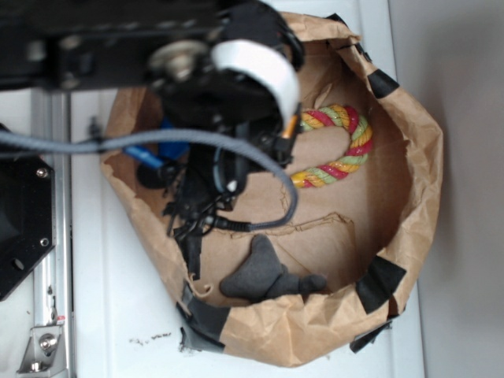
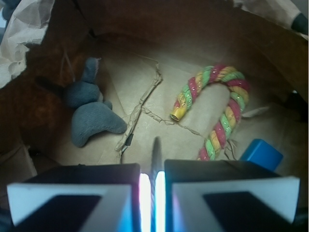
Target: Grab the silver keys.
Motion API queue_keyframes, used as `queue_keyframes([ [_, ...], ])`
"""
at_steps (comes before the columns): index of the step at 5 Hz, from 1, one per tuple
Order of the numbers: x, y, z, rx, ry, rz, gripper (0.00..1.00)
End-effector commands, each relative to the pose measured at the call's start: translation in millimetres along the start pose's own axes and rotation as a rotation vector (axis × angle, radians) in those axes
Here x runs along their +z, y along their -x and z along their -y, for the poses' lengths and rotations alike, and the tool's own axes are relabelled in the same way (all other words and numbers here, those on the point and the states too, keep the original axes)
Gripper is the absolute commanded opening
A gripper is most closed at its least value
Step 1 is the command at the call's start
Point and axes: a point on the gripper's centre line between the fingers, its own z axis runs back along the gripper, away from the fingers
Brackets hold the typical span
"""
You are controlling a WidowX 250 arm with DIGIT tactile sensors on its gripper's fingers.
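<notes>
Inside paper bag [image 1: 409,197], gripper [image 2: 152,191] jaws nearly together on a thin dark sliver; rope [image 2: 219,108] right, grey lump [image 2: 91,123] left.

Dim wrist view, blurred foreground arm

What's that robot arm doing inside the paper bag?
The black robot arm hangs over a crumpled brown paper bag laid open like a bowl. Its end effector looks nearly shut, with only a thin bright gap and something dark and thin in it; what that is cannot be told. Lying on the bag's floor are a red-yellow-green twisted rope, a dark grey lumpy plush object and a small blue block. No silver keys show in either view.
</notes>
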Motion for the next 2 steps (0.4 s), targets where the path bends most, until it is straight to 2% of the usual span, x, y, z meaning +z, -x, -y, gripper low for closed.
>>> queue_keyframes([
  [1,12.2,-23.3,4.4,0.076,-0.066,-0.029,0.00],
  [2,10.5,-23.3,1.1,0.096,-0.049,-0.041,0.00],
])
